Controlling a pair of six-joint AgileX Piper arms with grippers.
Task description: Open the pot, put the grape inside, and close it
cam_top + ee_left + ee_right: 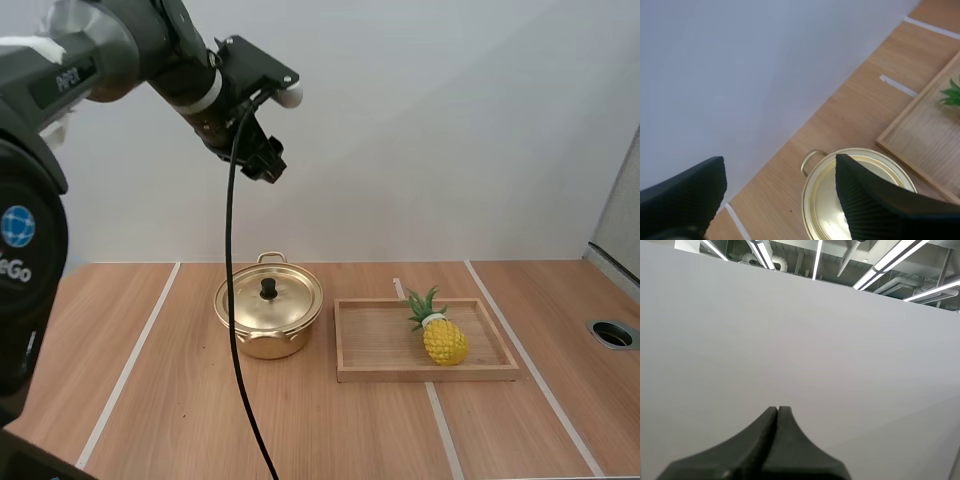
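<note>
Two things down on the wooden table (150,400): a gold pot (262,340) and, just right of the pot, a wooden tray (420,374). Lid (290,305) on the pot, closed, with a black knob (268,289) in the middle. Inside the tray, at the end far from the pot, a yellow pineapple (443,340), tilted, green leaves pointing back toward the pot's side.

Lots of bare wood left of the pot and in front of the pot. A thin gap between the pot and the tray, not touching. Open air right above the knob. Far right of the pot, past the tray, a dark round hole (612,333) close to the table's edge.

Left gripper (266,165) high above the pot, well apart from it. Fingers (685,195) spread wide, nothing between them.

In the left wrist view, part of the lid and the knob hidden behind one finger, one loop handle (805,159) peeking out beside it. Tray cut off there, with one corner and a few green leaf tips showing.

Right gripper (777,412) facing a plain wall, fingers pressed together into one dark wedge, holding nothing. Cannot tell how far from the pot.
</note>
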